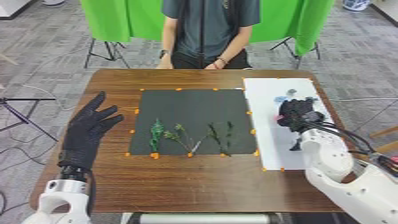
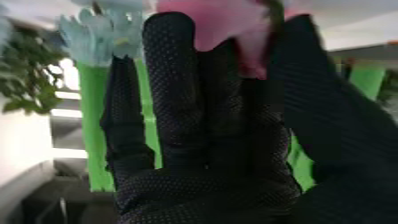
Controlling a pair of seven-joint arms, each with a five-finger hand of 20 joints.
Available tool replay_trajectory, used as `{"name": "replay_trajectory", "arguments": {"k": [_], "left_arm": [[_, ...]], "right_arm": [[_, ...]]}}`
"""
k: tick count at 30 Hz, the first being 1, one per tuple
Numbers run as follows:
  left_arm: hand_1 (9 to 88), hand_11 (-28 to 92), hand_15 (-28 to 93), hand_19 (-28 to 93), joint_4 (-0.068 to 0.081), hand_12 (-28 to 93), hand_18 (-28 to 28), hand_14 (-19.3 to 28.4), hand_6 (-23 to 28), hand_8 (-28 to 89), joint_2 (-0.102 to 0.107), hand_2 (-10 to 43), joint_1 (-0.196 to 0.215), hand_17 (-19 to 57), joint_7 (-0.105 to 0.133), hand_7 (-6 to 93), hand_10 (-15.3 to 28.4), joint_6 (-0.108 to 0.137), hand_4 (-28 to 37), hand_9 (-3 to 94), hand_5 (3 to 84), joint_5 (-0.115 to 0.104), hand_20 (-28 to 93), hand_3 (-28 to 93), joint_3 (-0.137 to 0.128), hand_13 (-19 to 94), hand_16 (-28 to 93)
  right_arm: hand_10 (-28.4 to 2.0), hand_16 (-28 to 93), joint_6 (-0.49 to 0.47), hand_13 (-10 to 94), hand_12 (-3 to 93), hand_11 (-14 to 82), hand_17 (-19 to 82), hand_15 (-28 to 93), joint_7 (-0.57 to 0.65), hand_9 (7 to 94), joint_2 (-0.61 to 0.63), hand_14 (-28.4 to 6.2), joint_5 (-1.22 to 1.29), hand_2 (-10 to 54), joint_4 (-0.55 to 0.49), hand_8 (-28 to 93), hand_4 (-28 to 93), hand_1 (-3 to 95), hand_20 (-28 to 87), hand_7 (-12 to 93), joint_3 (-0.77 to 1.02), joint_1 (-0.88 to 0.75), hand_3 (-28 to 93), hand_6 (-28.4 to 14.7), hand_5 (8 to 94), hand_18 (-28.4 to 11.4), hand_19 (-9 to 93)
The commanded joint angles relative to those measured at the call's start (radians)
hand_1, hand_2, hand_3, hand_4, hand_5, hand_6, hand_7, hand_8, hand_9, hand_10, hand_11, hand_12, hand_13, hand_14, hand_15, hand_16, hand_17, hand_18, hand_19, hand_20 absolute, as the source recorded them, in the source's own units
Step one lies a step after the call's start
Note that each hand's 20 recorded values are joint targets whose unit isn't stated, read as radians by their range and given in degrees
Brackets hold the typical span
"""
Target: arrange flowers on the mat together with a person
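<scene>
Straight-fingered and holding nothing, the black-gloved left hand (image 1: 85,131) is beside the dark grey rectangular mat (image 1: 185,107). It is best left there, out of the other arm's path.

On the mat, near its robot-side edge, lie a dense green leafy sprig (image 1: 156,134), a branching yellow-green sprig (image 1: 179,133) and a pair of thin dark-green stems (image 1: 213,134). Their loose spacing looks worth keeping, so a bloom should come down from above and not be dragged across them.

Further right, on the white rectangular sheet (image 1: 277,150), is the pink artificial flower (image 1: 280,119), with the pale blue artificial flower (image 1: 281,99) beyond it. The black-gloved right hand (image 1: 300,111) is over the sheet, fingers curled, closed round the pink flower, with the pink petals close by its thumb.

Picking up the pink flower seems the step in hand. Keeping the grip light would serve best: soft petals would probably crumple, and a wide sweep could nudge the blue one. Lift clear before turning toward the mat.
</scene>
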Motion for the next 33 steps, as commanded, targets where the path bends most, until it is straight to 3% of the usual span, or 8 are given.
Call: {"name": "replay_trajectory", "arguments": {"k": [1, 9, 16, 17, 20, 22, 26, 33], "left_arm": [[23.0, 22, 43, 50, 0.000, 9, 24.2, 26.5, 4.3, -9, 0.004, 5.3, 0.008, -8.1, 0.003, 10.1, 17.9, 0.009, -28.3, 36.7, 34.2, -0.009, 15, 79, 0.002, 30, -7], [22.9, 22, 44, 50, -0.004, 9, 24.3, 26.5, 4.3, -9, 0.002, 5.4, 0.009, -8.0, -0.009, 10.1, 17.9, 0.008, -28.3, 36.6, 34.1, -0.006, 15, 79, -0.010, 30, -7], [22.9, 22, 44, 50, -0.009, 9, 24.1, 26.7, 4.3, -9, 0.010, 5.4, 0.004, -8.1, -0.004, 10.1, 17.9, 0.006, -28.3, 36.5, 34.0, -0.008, 15, 79, -0.020, 30, -7], [22.9, 22, 44, 50, -0.009, 9, 24.1, 26.7, 4.3, -9, 0.008, 5.4, 0.002, -8.1, -0.001, 10.1, 18.0, 0.010, -28.3, 36.5, 34.0, -0.007, 15, 79, -0.026, 30, -7], [22.9, 22, 44, 50, -0.012, 9, 24.1, 26.8, 4.2, -9, 0.023, 5.4, 0.013, -8.1, 0.053, 10.2, 18.0, 0.038, -28.3, 36.5, 33.9, -0.034, 15, 79, -0.037, 30, -7], [22.9, 22, 44, 50, -0.015, 9, 24.2, 26.8, 4.2, -9, 0.012, 5.4, 0.006, -8.1, 0.036, 10.2, 17.9, 0.026, -28.3, 36.5, 33.9, -0.019, 15, 79, -0.058, 30, -7], [22.9, 22, 45, 50, -0.010, 9, 24.2, 26.8, 4.3, -9, 0.003, 5.4, -0.026, -8.1, 0.020, 10.2, 18.0, 0.014, -28.3, 36.5, 34.0, -0.014, 16, 79, -0.062, 29, -7], [22.9, 22, 45, 50, 0.018, 9, 24.4, 26.8, 4.2, -9, 0.011, 5.4, -0.118, -8.1, -0.017, 10.3, 18.0, -0.024, -28.3, 36.6, 34.0, 0.006, 16, 79, -0.029, 30, -7]], "right_arm": [[-3.8, 24, 0.072, 79, 31.8, 17.4, 25, 53, 0.003, 92.5, 0.003, -3.9, -0.075, -9.5, 0.016, -2, -28, 56.0, 25, 20, -0.037, 0.010, 63, 6.6, 83.0, -19.3, 67], [-3.7, 25, 0.141, 80, 32.4, 16.6, 24, 52, -0.064, 93.6, -0.034, -2.9, -0.086, -9.5, -0.096, -1, -28, 57.6, 26, 20, 0.015, -0.007, 62, 6.1, 84.4, -15.1, 68], [-3.6, 27, 0.151, 80, 32.8, 16.8, 23, 52, -0.203, 93.7, -0.187, -3.0, -0.040, -9.5, -0.171, -1, -28, 57.2, 26, 19, -0.155, 0.173, 63, 5.9, 84.6, -14.5, 68], [-3.7, 27, 0.148, 80, 32.9, 16.8, 23, 52, -0.218, 93.7, -0.225, -3.0, -0.033, -9.5, -0.168, -1, -28, 57.1, 26, 19, -0.185, 0.202, 63, 5.9, 84.6, -14.5, 69], [-3.8, 28, 0.120, 79, 33.6, 16.7, 22, 52, -0.278, 93.7, -0.355, -3.0, -0.049, -9.5, -0.130, 0, -28, 56.7, 26, 19, -0.250, 0.262, 64, 5.8, 84.5, -14.5, 69], [-3.7, 28, 0.119, 79, 34.4, 16.4, 22, 52, -0.298, 93.7, -0.428, -2.9, -0.055, -9.5, -0.105, 0, -28, 56.4, 27, 19, -0.290, 0.286, 64, 5.7, 84.4, -14.6, 69], [-3.9, 28, 0.113, 79, 35.1, 16.7, 22, 53, -0.317, 93.5, -0.539, -3.1, -0.103, -9.5, -0.041, 0, -28, 56.0, 27, 19, -0.360, 0.315, 65, 5.7, 84.3, -14.8, 69], [-4.3, 27, 0.120, 78, 35.0, 21.9, 21, 56, -0.226, 91.8, -0.625, -3.9, -0.106, -9.5, 0.059, -1, -28, 55.6, 29, 20, -0.513, 0.402, 65, 5.6, 83.7, -15.6, 70]]}}
